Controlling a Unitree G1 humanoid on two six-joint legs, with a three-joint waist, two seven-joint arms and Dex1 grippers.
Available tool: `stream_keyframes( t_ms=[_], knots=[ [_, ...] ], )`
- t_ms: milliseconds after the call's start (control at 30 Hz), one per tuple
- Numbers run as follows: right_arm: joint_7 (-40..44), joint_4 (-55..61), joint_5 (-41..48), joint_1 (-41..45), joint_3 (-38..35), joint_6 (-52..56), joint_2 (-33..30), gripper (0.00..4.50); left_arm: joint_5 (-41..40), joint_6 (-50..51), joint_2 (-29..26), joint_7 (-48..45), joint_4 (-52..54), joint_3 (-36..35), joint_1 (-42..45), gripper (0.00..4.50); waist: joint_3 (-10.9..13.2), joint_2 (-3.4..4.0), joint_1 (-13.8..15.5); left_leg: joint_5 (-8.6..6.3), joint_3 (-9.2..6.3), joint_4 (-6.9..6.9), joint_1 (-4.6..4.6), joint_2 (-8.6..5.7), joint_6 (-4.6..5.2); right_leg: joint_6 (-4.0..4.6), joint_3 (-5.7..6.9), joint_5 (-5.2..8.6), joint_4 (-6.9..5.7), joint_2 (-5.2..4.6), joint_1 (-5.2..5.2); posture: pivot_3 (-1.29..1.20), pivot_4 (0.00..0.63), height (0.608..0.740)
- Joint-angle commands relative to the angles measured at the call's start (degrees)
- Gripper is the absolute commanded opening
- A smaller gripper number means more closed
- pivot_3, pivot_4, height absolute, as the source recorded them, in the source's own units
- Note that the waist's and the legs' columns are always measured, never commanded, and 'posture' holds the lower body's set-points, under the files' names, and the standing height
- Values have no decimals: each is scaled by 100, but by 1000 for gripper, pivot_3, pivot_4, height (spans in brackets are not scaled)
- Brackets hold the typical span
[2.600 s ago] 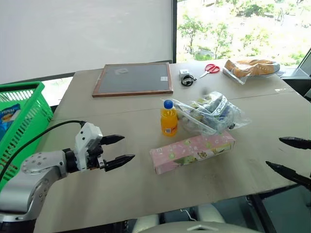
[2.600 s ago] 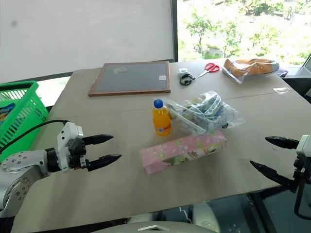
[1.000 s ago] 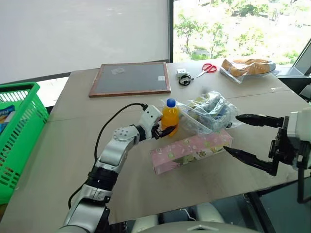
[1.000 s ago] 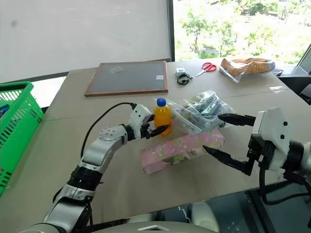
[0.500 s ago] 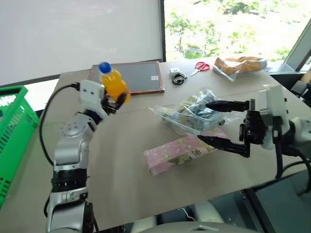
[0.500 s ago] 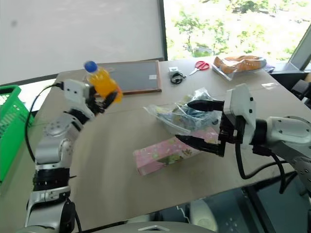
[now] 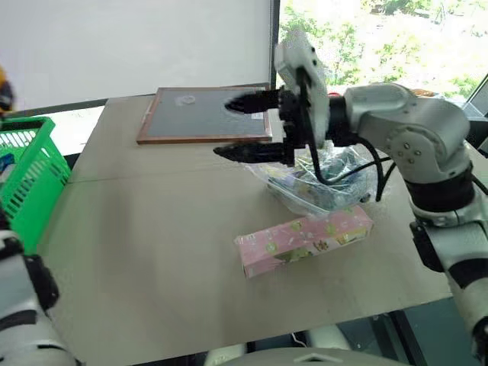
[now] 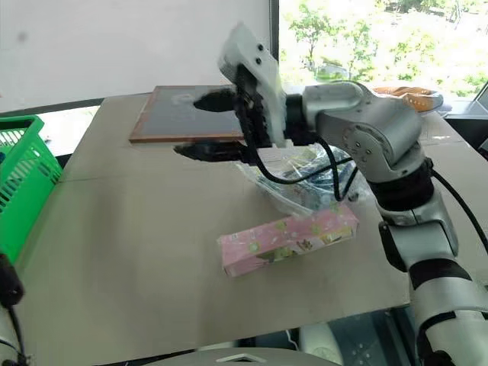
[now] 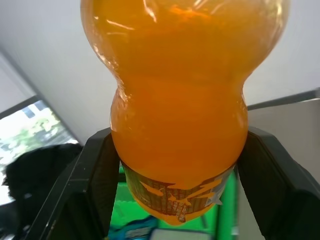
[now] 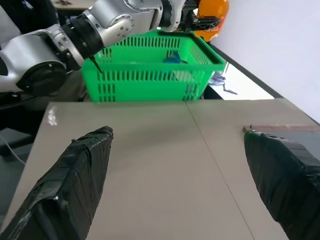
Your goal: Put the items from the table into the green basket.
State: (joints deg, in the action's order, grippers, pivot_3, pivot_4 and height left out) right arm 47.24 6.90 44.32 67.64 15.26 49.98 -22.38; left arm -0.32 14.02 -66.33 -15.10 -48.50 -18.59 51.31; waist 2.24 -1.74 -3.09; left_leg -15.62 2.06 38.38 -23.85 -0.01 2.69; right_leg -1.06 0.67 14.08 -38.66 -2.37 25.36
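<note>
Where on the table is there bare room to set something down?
Bare table runs from the green basket to the pink box, and in front of that box. Behind the box it's crowded: plastic bag, framed board, open right gripper overhead.

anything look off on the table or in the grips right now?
Nothing stands out. The pink box lies flat and intact on the table, no spill. The left gripper is shut on the orange bottle, held above the green basket. The right gripper hangs open and empty above the table.
</note>
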Motion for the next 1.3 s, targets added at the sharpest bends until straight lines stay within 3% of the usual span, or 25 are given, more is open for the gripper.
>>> stream_keyframes(
  t_ms=[33, 233, 467, 500, 533, 567, 700, 833, 967, 1133, 1300],
  knots=[
    [103, -45, -80, 248, -239, -37, 117, 4500, 197, -584, -369, -175, -836, 183, 444, 2818, -5, -7, 69, 0, -3, 1, 0, -3, 0, 0, 5, 0, 0, -4, -1, 17, 0, 740],
    [-62, -120, -257, 353, -404, -138, 432, 4500, 190, -1110, -654, -292, -1967, 172, 175, 2818, -39, -60, 67, 8, -7, 10, 1, -10, -12, 0, 15, 1, 8, -20, -2, -1, 0, 740],
    [-137, -387, -509, 479, -533, -187, 624, 4500, -61, -1246, -543, -312, -2264, -11, -569, 2818, -41, -64, 56, 27, -11, 10, 7, 4, -42, 16, 17, -7, -25, -20, 10, 0, 0, 740],
    [-152, -430, -578, 502, -514, -208, 638, 4500, -81, -1281, -515, -302, -2229, -24, -710, 3819, -41, -63, 51, 27, -12, 10, 7, 6, -42, 18, 18, -8, -25, -20, 11, 0, 0, 740],
    [-151, -471, -645, 517, -495, -235, 648, 4500, -102, -1285, -490, -281, -2191, -42, -793, 4282, -41, -63, 49, 27, -11, 8, 5, 6, -43, 19, 18, -8, -27, -21, 16, 8, 0, 740],
    [-156, -507, -718, 526, -474, -272, 664, 4500, -160, -1286, -459, -248, -2151, -96, -867, 4457, -42, -64, 50, 27, -11, 7, 4, 6, -43, 20, 18, -9, -27, -21, 19, 8, 0, 740],
    [-185, -679, -924, 564, -492, -385, 764, 4500, -354, -1420, -315, -44, -1825, -285, -953, 4457, -42, -64, 59, 27, -10, 5, 2, 6, -43, 21, 18, -10, -26, -23, 20, 24, 0, 740],
    [-293, -776, -1108, 541, -568, -441, 780, 4500, -789, -1552, 138, -453, -590, -458, -999, 4457, -46, -67, 89, 27, -10, 5, 2, 5, -43, 22, 19, -11, -27, -24, 20, 40, 0, 740],
    [-472, -846, -1538, 330, -494, -517, 559, 4500, -1776, -375, 942, -1210, 1902, -463, -1506, 4457, -70, -66, 103, 27, -10, 5, 2, 0, -43, 22, 19, -12, -29, -33, 17, 47, 0, 740],
    [-569, -22, -1889, -1495, -294, -623, 45, 4500, -3430, 1231, 2056, -1747, 5363, 20, -2708, 4457, -160, -65, 48, 15, -14, 3, 21, -1, -22, 21, 17, -12, -26, -33, -8, 1, 0, 740],
    [-194, 306, -2273, -2419, 142, -531, -758, 4500, -4661, 2069, 2557, -2149, 6975, 172, -3748, 4457, -139, -27, -169, 18, 8, 7, 16, 9, -22, 21, 3, -12, -21, -16, -1, -48, 0, 740]
  ],
)
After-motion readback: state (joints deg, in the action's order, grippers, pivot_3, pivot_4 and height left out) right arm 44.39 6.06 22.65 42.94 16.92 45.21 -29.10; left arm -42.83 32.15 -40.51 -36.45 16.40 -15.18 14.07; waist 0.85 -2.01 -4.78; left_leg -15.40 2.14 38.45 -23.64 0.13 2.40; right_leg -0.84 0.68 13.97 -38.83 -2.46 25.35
